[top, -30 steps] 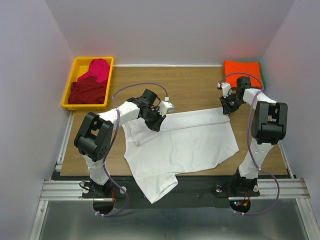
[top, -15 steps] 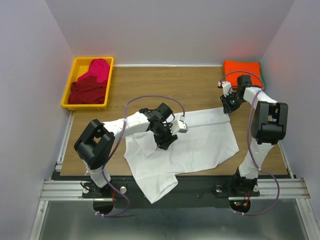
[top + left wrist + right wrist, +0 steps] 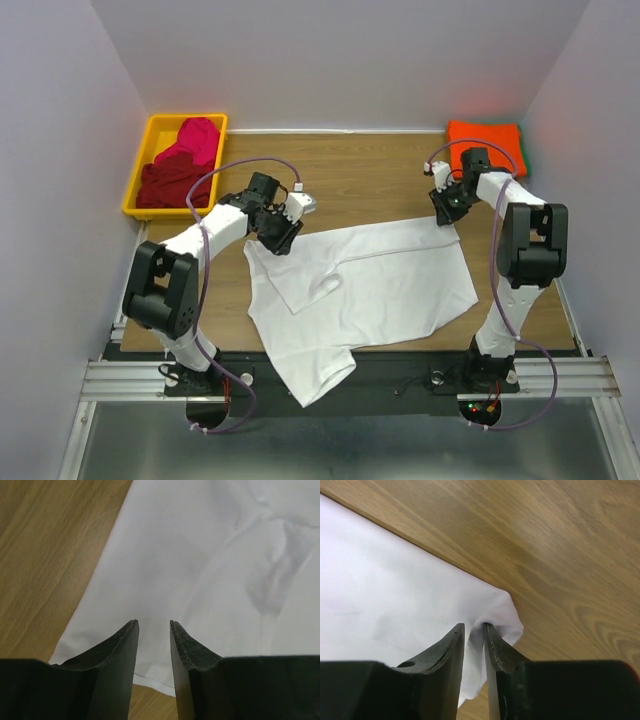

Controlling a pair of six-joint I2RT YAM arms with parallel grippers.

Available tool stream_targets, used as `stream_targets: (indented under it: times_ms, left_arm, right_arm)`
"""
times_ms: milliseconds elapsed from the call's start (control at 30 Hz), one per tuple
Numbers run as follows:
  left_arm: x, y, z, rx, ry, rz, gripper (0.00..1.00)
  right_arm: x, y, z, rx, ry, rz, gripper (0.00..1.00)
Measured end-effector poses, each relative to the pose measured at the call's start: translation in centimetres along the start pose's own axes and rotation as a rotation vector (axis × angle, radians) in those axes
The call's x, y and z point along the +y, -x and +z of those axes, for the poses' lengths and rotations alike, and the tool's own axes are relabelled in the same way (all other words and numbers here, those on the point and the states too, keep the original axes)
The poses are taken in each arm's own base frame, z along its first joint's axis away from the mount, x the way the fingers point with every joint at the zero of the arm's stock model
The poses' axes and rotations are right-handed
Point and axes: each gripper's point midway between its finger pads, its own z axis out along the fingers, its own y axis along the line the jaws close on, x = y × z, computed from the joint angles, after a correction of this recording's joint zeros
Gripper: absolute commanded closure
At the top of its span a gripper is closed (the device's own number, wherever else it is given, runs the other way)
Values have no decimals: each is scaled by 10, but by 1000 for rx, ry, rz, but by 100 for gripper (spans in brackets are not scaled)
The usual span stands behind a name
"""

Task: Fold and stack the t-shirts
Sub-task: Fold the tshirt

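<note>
With our right gripper [image 3: 473, 626] clamped on a corner of the white shirt [image 3: 385, 285], we should close the parted, empty left gripper [image 3: 152, 625] on the edge just beneath it, then lift evenly.

A wooden counter [image 3: 370, 180] lies between pale grey walls [image 3: 340, 60]. A yellow plastic bin [image 3: 134, 182] sits at the counter's far left corner, partly overhanging its edge. An aluminium rail frame [image 3: 400, 375] runs along the counter's near edge.
</note>
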Motion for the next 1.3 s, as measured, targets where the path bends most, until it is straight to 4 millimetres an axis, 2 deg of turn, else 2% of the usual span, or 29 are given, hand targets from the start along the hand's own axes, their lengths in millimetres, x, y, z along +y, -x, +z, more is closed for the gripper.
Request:
stream_targets:
  times_ms: [133,233,333,467,567,700,833,900,967,1033,1067,1100,1167,1233,1300]
  left_arm:
    - [23,-34,20,102,49,-74,61]
    - [36,-59,31,167,61,-133,61]
    - [57,-58,28,155,101,-166,62]
    - [96,-41,34,130,145,-190,62]
    - [133,-17,43,97,177,-200,59]
    - [184,15,52,37,225,-199,51]
    - [205,18,45,36,247,-210,48]
    - [208,21,36,34,248,-204,47]
    - [207,23,24,23,250,-199,47]
    - [197,28,6,2,250,-188,47]
    - [187,33,-8,-16,246,-177,47]
    - [180,36,-16,-28,247,-167,47]
    - [154,38,-37,-55,230,-141,47]
    - [127,35,-50,-73,202,-112,47]
    - [107,25,-53,-77,173,-99,47]
  right_arm:
    - [7,-2,9,23,12,-10,72]
    - [5,-6,14,40,6,-4,72]
    - [0,-7,16,51,-13,5,72]
    - [-12,4,22,46,-36,43,73]
    - [-36,34,33,3,-76,65,72]
    - [-64,71,45,-74,-125,90,61]
    - [-65,74,44,-83,-126,96,60]
    - [-59,69,38,-75,-123,94,60]
    - [-44,54,23,-50,-107,91,60]
    - [-26,40,9,-22,-79,90,59]
    - [-15,37,-10,-20,-66,85,59]
    - [-9,35,-18,-21,-59,80,59]
    - [5,32,-36,-32,-42,65,59]
    - [17,22,-42,-21,-19,55,59]
    - [28,6,-39,16,16,57,59]
